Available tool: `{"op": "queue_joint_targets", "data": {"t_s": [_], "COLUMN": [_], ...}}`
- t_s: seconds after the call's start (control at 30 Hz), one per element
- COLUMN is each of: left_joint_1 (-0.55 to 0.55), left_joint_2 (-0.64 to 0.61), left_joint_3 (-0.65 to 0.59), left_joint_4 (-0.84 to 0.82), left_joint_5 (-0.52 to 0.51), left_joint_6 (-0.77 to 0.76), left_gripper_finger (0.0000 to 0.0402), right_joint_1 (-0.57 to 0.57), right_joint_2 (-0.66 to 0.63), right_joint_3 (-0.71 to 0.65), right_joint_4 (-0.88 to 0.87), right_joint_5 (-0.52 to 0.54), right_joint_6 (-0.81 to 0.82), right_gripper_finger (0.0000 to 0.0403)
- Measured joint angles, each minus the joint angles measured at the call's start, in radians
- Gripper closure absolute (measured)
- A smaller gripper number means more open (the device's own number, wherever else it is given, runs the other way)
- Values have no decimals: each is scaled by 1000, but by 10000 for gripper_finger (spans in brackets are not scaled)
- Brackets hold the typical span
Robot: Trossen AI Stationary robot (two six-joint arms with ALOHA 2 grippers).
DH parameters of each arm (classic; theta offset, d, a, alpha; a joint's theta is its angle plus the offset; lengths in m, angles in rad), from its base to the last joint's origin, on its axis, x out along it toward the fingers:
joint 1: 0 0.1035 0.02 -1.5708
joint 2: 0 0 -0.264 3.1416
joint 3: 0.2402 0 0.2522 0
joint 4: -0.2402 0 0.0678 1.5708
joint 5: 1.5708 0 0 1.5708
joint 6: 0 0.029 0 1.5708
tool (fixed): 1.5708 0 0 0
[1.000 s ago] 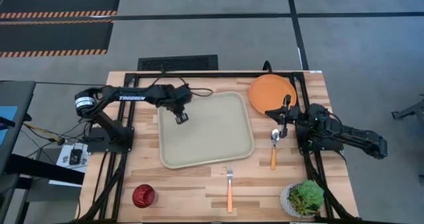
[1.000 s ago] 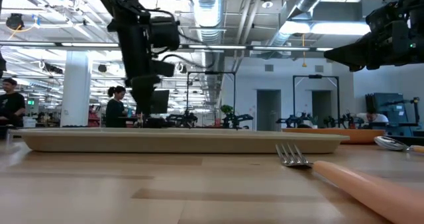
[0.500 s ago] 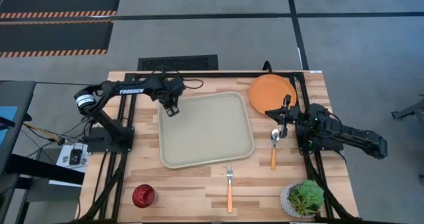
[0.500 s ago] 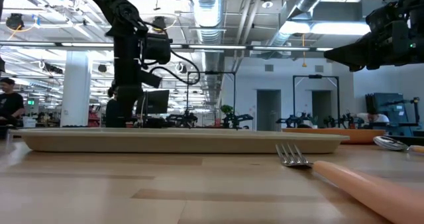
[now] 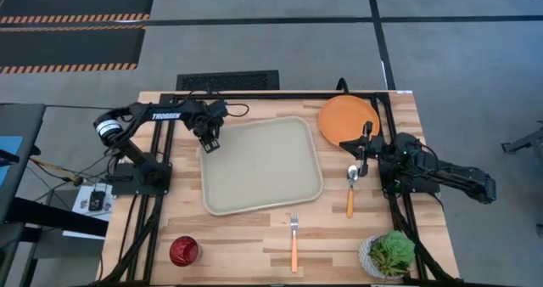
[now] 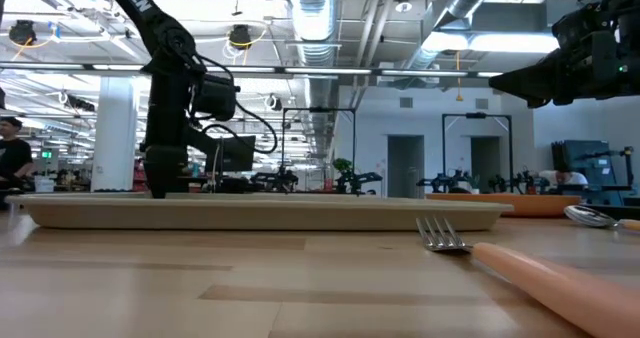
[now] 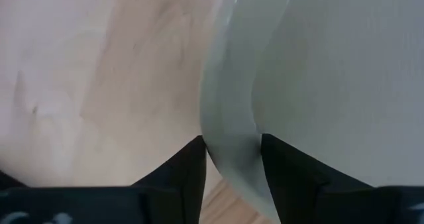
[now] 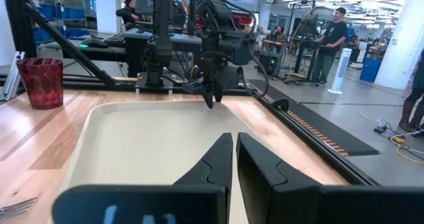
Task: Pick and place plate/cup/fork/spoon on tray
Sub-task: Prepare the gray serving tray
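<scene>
The left gripper sits low at the far-left corner of the tray, its two dark fingers set one on each side of the raised rim; the left wrist view shows the pale rim passing through the gap between them, though whether they press on it cannot be told. The pale grey-green tray lies near the middle of the wooden table with nothing on it. From table height, the left arm comes down to the tray's end, its tip at the rim. The right gripper hangs above the table to the right of the tray, between the plate and the spoon; its fingers are drawn almost together with only a thin slit between them, and nothing is held. The round orange plate rests near the table's far-right corner, just off the tray. The spoon lies beside the tray's right edge, silver bowl toward the plate and orange handle pointing to the near edge. The fork lies just past the tray's near rim, tines toward it. The dark-red cup stands near the near-left corner, well apart from the tray. A potted green plant stands at the near-right corner.
</scene>
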Motion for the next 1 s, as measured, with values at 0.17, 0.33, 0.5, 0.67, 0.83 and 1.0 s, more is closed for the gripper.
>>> {"op": "queue_joint_targets", "data": {"t_s": [0.17,0.33,0.5,0.67,0.83,1.0], "left_joint_1": [33,44,42,38,38,38], "left_joint_2": [-1,-3,-3,-1,-1,1], "left_joint_3": [-2,-1,-1,-1,-3,-3], "left_joint_4": [18,53,112,144,154,183], "left_joint_5": [41,75,105,123,114,113], "left_joint_6": [18,43,70,39,-68,-171], "left_gripper_finger": [291,326,335,335,336,336], "right_joint_1": [0,0,0,0,0,0], "right_joint_2": [0,0,0,0,0,0], "right_joint_3": [0,0,0,0,0,0], "right_joint_4": [0,0,0,0,0,0], "right_joint_5": [0,0,0,0,0,0], "right_joint_6": [0,0,0,0,0,0], "right_gripper_finger": [356,356,356,356,356,356]}}
